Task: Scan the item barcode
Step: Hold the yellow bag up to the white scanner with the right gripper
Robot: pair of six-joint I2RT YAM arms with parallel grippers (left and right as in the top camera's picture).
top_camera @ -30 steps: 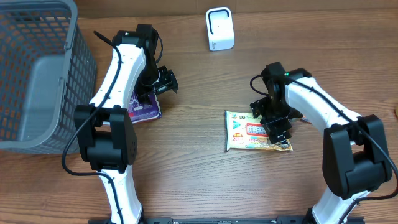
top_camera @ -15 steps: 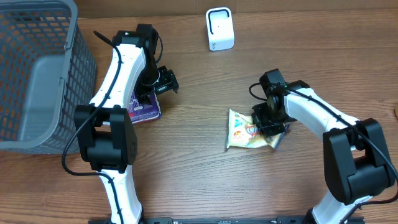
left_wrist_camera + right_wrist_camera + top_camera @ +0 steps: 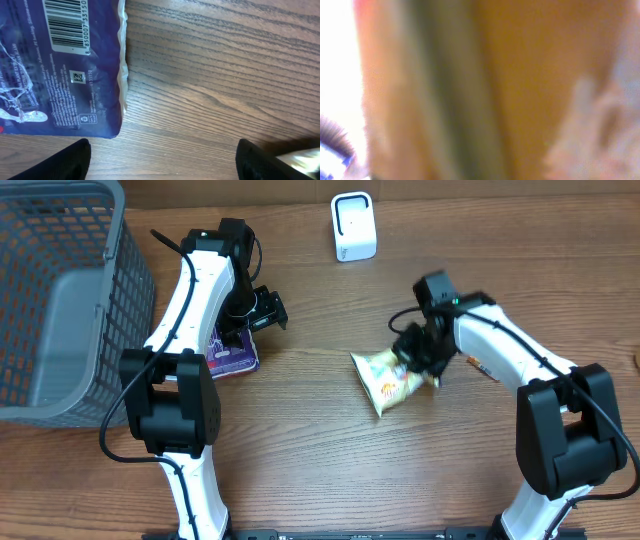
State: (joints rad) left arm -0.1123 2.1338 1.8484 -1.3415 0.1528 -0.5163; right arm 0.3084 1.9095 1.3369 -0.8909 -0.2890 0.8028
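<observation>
We grip the crinkly yellow-green snack packet [image 3: 385,382] in our closed right gripper [image 3: 424,358], tilted off the wooden table [image 3: 300,445]; left gripper [image 3: 268,310] gapes empty (over a purple pouch [image 3: 236,352]). Next, we judge: barcode toward the white boxy scanner [image 3: 353,227].

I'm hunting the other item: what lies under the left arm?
A purple foil packet lies flat on the wooden table, barcode facing up. The arm covers part of it from overhead, so that part goes unseen.
</observation>
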